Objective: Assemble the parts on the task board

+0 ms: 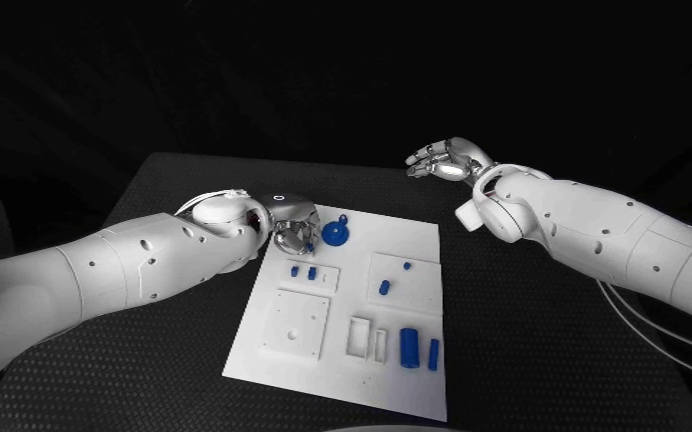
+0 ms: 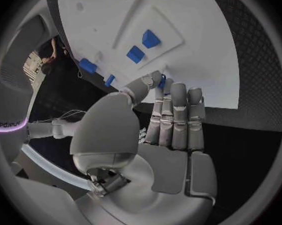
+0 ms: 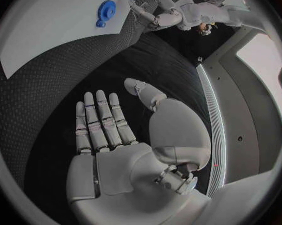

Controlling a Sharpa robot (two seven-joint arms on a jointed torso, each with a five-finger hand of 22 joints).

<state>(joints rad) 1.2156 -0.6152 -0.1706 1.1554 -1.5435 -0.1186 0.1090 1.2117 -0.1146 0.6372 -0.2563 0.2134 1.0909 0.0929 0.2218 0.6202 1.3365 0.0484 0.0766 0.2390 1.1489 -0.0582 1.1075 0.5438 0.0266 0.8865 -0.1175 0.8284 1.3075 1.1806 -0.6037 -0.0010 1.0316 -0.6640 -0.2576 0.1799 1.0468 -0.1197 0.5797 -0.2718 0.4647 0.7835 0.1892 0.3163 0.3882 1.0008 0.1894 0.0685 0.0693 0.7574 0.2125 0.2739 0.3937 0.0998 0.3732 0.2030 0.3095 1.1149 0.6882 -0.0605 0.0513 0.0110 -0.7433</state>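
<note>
1 task board (image 1: 339, 357), 9 blue parts (image 1: 410, 344)

A robotics lab or test cell is suggested: a black textured surface (image 1: 159, 372) is set against a dark backdrop, a white task board (image 1: 325, 377) with blue parts (image 1: 410, 345) is laid on it, and two white arms are stationed there.

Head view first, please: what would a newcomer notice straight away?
The white board in the middle of the black table, dotted with small blue parts. A blue gear sits near its far edge, right by the left hand, whose fingers reach over that edge. The right hand hovers open beyond the board, holding nothing.
</note>
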